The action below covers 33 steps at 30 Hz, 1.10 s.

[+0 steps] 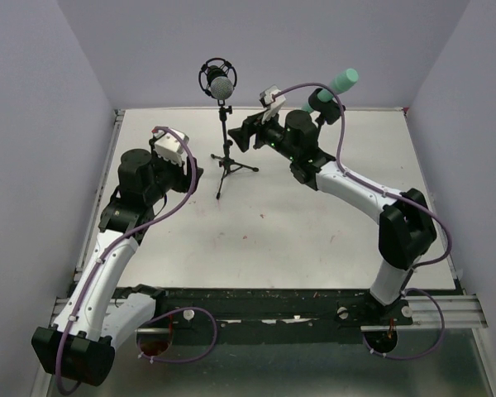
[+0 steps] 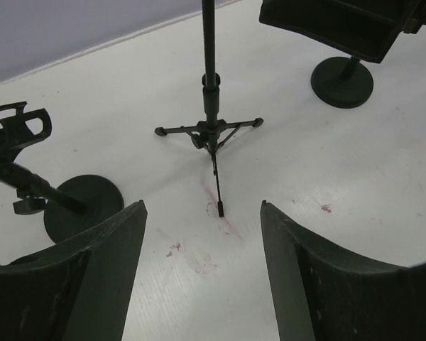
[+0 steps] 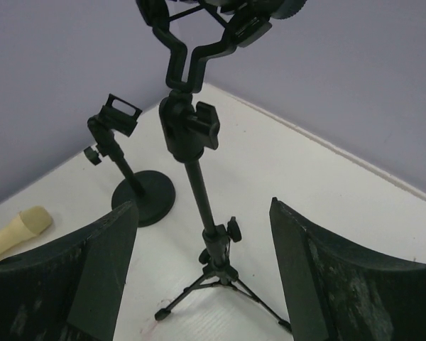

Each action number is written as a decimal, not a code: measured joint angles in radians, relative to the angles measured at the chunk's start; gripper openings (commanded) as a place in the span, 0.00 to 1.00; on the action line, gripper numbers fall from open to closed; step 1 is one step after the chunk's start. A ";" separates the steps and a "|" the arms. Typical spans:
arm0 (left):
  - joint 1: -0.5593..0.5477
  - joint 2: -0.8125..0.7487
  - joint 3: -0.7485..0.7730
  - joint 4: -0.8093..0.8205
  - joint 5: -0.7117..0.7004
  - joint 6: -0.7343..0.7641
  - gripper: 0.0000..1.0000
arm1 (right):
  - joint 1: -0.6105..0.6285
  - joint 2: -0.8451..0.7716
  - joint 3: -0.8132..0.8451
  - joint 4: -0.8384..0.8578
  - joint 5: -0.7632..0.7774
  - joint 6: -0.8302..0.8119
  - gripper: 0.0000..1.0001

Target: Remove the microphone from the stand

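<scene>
White desk (image 1: 314, 240), near to far. L hand (image 2: 202, 209): fingers spread, empty, raised, facing feet of stand (image 2: 209, 131). R hand (image 3: 204, 204): likewise spread & empty, also raised, near its pole, not touching. Microphone (image 1: 221, 84): tilted in ring mount (image 1: 203, 76) atop stand, toward desk's far side. Judged light, rigid, grille dentable; grip the body behind grille, w/ other hand steadying the tippy stand.

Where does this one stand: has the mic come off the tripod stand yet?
Nothing done: the microphone sits in its shock mount atop the tripod stand. In hand: the approach, with the right gripper open and framing the pole, and the left gripper open and empty, facing the tripod's legs. Left: grasp the microphone and lift it free.
</scene>
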 measured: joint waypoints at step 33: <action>0.157 -0.040 0.000 0.003 0.105 0.016 0.70 | 0.002 0.126 0.090 0.059 -0.315 -0.037 0.01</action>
